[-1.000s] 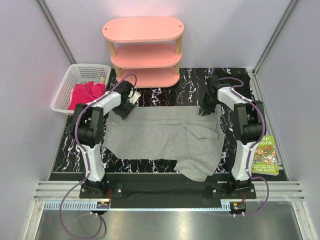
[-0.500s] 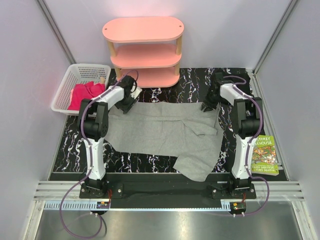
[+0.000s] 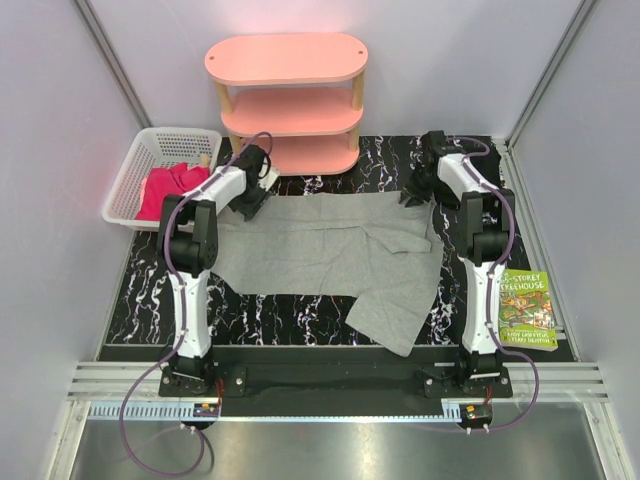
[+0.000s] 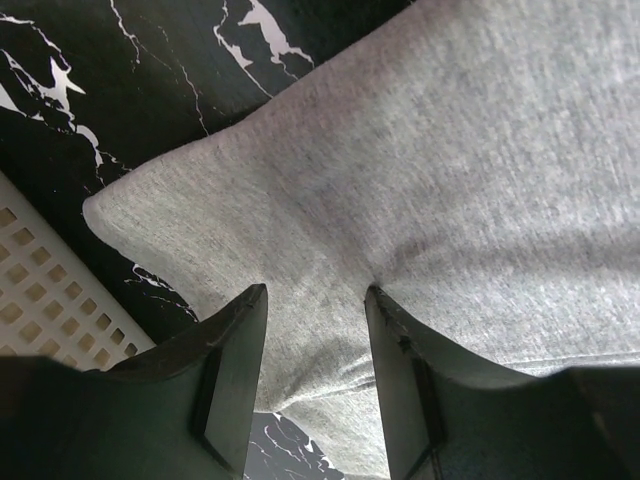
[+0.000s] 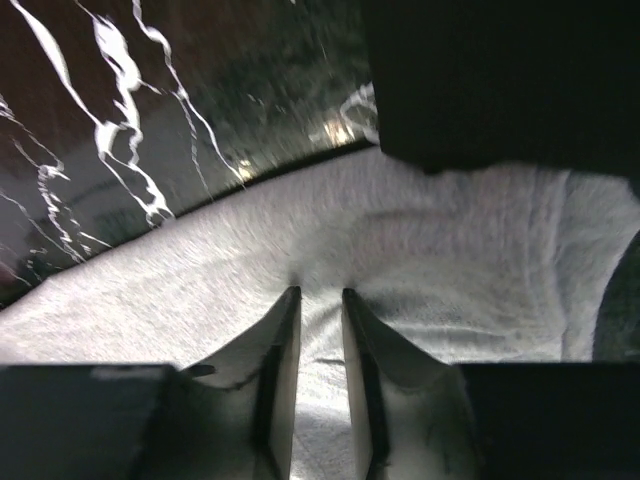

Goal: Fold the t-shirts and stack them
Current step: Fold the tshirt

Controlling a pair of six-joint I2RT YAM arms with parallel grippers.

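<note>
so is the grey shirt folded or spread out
Mostly spread: the grey shirt lies flat on the table, with only a flap doubled over at its right.

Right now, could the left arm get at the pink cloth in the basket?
Probably yes. The pink cloth lies in the open basket just beside the left gripper, with nothing between. And that gripper is part open at the grey shirt, so it has nothing to let go of first.

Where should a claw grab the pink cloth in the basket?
I'd pinch a raised fold on top of the pink cloth, coming straight down from above. It lies bunched in the white basket, whose walls block the sides.
</note>
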